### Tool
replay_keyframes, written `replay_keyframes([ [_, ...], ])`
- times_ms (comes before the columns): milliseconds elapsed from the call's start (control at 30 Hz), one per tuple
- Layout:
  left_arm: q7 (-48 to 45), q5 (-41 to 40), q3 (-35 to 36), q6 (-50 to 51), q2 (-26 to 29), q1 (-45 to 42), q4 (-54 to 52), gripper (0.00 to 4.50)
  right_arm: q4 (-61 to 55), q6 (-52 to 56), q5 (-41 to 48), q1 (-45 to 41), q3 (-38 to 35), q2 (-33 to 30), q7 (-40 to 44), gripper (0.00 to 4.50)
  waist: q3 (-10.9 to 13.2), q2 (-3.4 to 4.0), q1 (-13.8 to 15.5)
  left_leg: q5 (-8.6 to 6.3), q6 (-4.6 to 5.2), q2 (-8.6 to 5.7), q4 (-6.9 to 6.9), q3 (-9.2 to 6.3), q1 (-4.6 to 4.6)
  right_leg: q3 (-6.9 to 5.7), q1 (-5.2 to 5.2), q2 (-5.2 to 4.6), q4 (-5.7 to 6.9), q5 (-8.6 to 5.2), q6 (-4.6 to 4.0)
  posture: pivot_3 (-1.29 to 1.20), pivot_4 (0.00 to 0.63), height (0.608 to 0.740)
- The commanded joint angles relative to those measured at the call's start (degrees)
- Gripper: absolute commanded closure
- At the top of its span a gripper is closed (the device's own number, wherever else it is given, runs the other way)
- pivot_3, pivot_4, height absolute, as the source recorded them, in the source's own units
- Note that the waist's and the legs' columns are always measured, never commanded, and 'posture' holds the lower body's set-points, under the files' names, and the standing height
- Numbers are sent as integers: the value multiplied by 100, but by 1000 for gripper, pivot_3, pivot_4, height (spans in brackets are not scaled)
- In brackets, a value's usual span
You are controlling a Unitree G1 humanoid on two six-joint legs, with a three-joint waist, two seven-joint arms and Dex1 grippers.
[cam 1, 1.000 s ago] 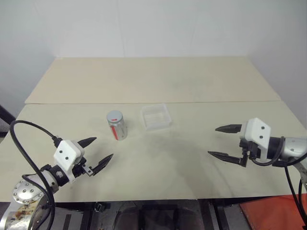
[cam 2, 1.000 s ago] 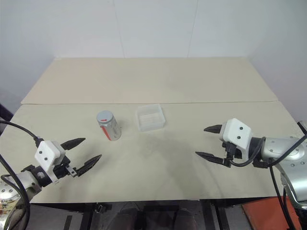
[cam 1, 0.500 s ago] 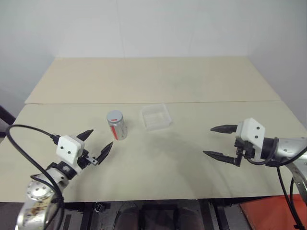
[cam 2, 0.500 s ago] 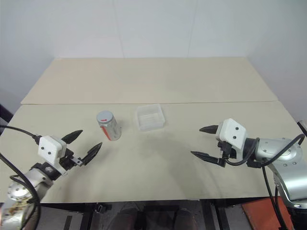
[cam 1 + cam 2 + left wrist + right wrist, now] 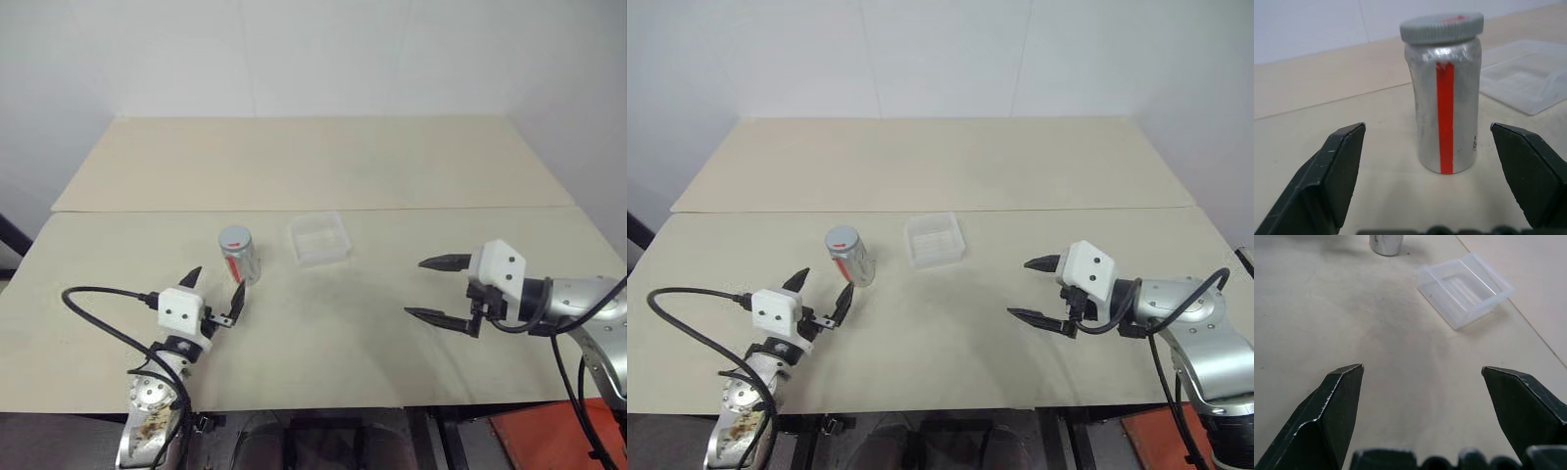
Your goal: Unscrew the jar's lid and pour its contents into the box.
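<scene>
The left gripper (image 5: 216, 291) had its two black fingers (image 5: 1332, 171) spread wide, one to each side of the jar (image 5: 240, 257) but short of it and touching nothing. That placement looked like a line-up for a grasp on the jar's body, the fingers level with its lower half. The jar stood upright on the counter (image 5: 323, 323), its grey lid (image 5: 1442, 27) screwed on (a red mark on top, a red stripe down the silvery side). Just beside the jar, toward the robot's right, sat the clear plastic box (image 5: 319, 238), near enough for a short pour once the lid came off.

The right gripper (image 5: 437, 289) hung above the counter well apart from both, fingers (image 5: 1337, 406) also spread and holding nothing, aimed toward the box and jar. It seemed to be waiting to take the lid.
</scene>
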Motion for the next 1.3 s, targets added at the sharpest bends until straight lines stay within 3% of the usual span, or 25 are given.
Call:
replay_keyframes([
  [33, 37, 22, -28, -311, 12, -104, 59, 50, -171, -137, -15, -100, -74, -28, -27, 0, 0, 0, -3, 0, 0, 0, 0, 0, 0, 0, 0, 0, 1, 0, 0, 0, 150, 740],
  [1000, 621, 177, -258, -921, -300, -1334, 1688, 50, -566, 117, 17, -41, 34, 92, -379, 0, 0, -1, 3, 0, 0, 0, 0, -1, -2, -4, 0, -1, 0, 1, 1, 0, 150, 740],
  [1100, 471, 153, -305, -1034, -221, -1325, 1737, 577, -584, 105, 55, -12, 35, 128, -407, 0, 0, -1, -1, 1, -1, 0, 0, -1, -2, -4, 0, -1, 0, 1, 1, 0, 150, 740],
  [1300, 401, 53, -315, -1044, -260, -1437, 1890, 2521, -567, 59, 66, -16, 33, 163, -434, 0, 0, -1, 0, 1, -1, 0, 0, -2, -1, -4, 1, -1, 0, 1, 1, 0, 150, 740],
])
